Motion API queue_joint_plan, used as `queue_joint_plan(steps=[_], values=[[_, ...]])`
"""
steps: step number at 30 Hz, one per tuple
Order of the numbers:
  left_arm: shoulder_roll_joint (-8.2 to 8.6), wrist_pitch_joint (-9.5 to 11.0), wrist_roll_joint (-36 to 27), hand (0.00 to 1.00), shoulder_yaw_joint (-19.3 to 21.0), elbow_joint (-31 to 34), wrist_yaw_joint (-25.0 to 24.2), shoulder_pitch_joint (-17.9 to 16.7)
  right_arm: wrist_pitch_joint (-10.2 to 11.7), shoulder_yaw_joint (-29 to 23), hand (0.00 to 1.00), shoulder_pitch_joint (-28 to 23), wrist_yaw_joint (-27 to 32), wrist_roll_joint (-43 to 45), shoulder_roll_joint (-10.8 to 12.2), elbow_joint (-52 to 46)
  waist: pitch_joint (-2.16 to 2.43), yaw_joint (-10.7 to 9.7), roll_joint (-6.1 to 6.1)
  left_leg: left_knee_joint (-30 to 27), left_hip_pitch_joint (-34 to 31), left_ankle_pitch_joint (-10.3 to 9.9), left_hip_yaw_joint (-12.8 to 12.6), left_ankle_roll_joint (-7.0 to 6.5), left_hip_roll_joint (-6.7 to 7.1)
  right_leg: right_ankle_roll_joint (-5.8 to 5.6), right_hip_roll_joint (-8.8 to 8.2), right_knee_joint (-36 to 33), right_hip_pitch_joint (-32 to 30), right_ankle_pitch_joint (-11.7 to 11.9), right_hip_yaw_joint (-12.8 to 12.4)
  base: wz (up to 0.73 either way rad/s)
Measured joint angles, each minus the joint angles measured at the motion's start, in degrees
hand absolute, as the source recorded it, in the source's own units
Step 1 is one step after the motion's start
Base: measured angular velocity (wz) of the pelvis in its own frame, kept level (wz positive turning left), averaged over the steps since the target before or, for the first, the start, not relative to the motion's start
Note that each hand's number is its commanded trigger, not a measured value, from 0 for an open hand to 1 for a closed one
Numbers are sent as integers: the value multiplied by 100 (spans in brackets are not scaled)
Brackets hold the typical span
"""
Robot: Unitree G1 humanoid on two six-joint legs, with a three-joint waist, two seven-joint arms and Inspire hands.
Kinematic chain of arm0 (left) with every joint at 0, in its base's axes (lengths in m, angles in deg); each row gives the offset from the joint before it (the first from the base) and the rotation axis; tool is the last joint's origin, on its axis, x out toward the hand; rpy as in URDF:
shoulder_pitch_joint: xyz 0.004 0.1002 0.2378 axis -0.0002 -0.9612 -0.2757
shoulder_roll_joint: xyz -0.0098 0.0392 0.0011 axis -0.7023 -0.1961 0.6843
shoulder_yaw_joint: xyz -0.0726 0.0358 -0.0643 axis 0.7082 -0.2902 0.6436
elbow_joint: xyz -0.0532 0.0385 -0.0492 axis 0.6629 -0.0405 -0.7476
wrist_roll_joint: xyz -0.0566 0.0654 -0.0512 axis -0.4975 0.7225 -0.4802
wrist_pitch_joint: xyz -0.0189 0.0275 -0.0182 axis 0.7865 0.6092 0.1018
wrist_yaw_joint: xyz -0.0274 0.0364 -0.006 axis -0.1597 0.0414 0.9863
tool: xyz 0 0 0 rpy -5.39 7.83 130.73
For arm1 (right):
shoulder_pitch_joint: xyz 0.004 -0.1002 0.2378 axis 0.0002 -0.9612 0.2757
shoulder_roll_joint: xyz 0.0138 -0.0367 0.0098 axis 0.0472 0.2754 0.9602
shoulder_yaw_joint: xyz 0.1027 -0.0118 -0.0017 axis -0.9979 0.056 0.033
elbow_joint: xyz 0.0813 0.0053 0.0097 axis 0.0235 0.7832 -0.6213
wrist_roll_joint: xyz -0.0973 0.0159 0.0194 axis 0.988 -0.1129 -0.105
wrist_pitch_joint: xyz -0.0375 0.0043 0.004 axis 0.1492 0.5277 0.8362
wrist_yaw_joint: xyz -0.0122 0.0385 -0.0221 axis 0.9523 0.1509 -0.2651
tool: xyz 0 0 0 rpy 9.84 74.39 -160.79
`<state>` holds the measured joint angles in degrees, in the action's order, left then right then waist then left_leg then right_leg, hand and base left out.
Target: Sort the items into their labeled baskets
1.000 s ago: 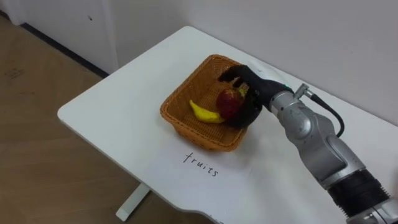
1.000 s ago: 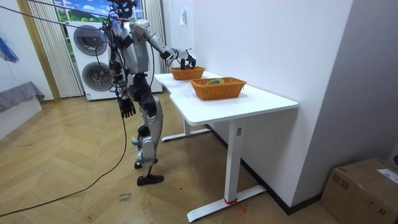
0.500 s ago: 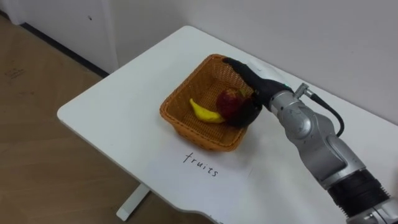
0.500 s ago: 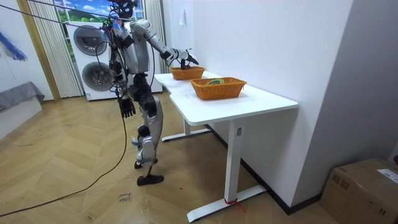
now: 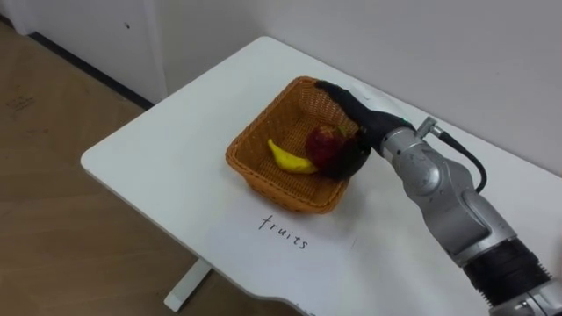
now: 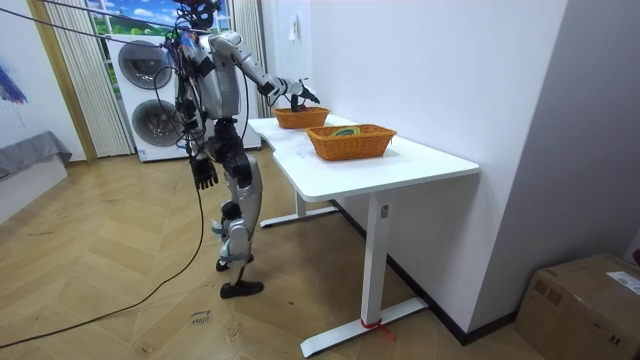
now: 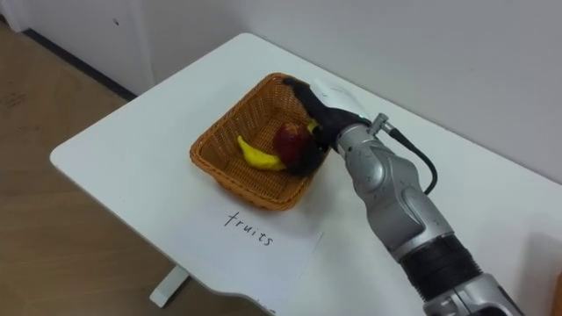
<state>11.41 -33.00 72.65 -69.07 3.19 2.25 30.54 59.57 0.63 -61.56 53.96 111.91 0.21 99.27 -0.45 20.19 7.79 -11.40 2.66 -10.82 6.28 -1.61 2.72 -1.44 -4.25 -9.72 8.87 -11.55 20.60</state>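
So, right hand: fingers straight and spread over the upper right rim of the fruit basket, clamped on nothing.
Apple: down in the basket at centre frame, touching my palm (whether it sits fully on the weave I cannot tell).
Banana: just left of the apple, in the same basket.
Left hand: hanging by my hip in the room view; it is fully open.
Doing it well: I would lift straight up, hand kept flat, so the palm leaves the apple without rolling it or catching the rim.
Edges: rim under my wrist; wall close at the top of the frame; paper label below the basket.
Open room: upward, then right across the bare surface toward the second basket.
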Motion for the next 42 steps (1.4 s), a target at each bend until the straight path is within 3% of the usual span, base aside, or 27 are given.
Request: queue_joint_plan(steps=[6, 8, 12, 16, 21, 26, 30, 32, 37, 42], values=[[5, 18, 1, 0, -3, -14, 6, -30, 10, -28, 0, 1, 4, -2, -4, -17, 24, -12, 36, -16, -5, 0, -4, 0, -6, 0, 0, -2, -27, 0, -25, -1], [4, 53, -58, 0, 0, -20, 14, -82, 11, -86, 0, 2, 3, -99, -48, -304, 48, -90, 86, -27, -21, 1, -29, 1, -10, 0, 0, -6, -64, 0, -36, -3], [-2, 125, -63, 0, 39, -131, 7, -101, 158, -443, 0, 1, 4, -307, -89, -893, 39, -290, 109, -25, -11, 1, -54, 1, -10, 0, 1, -4, -56, 0, -64, -1], [-6, 260, -59, 0, 146, -220, -22, -68, 397, -887, 0, -4, 79, -509, -266, -1383, 15, -475, 161, -1, 14, -1, -135, 0, -24, 4, 10, -3, -69, 3, -163, -9], [-27, 352, -58, 0, 362, -216, 13, -42, 459, -1330, 0, -98, 430, -965, -609, -1836, 4, -725, 157, 7, 21, -3, -254, -3, -49, 12, 27, -11, -102, 28, -299, -14], [-24, 512, -111, 0, 444, -226, 117, -84, 682, -1959, 0, -415, 903, -969, -647, -2248, -33, -1007, 76, 22, 101, -21, -413, -8, -101, 19, 50, -1, -89, 71, -354, -15], [-5, 573, -131, 0, 434, -230, 163, -167, 860, -2461, 0, -582, 1463, -1210, -651, -2254, -7, -1226, -78, 73, 160, -22, -580, -15, -122, 22, 58, -16, -136, 91, -514, -20], [27, 622, -100, 0, 499, -240, 228, -174, 894, -2831, 0, -839, 1629, -1392, -651, -2437, 49, -1354, -156, 87, 153, -26, -622, -21, -147, 20, 62, -19, -162, 101, -571, -17], [78, 662, -102, 0, 559, -331, 247, -242, 903, -3179, 0, -997, 1843, -1643, -651, -2655, 103, -1577, -298, 128, 230, -30, -790, -20, -170, 31, 96, -25, -167, 110, -713, -15], [111, 664, -103, 0, 558, -337, 269, -382, 903, -3481, 0, -1076, 2083, -2080, -655, -2655, 98, -1780, -331, 169, 345, -41, -870, 0, -207, 38, 130, -40, -117, 114, -786, -9]])
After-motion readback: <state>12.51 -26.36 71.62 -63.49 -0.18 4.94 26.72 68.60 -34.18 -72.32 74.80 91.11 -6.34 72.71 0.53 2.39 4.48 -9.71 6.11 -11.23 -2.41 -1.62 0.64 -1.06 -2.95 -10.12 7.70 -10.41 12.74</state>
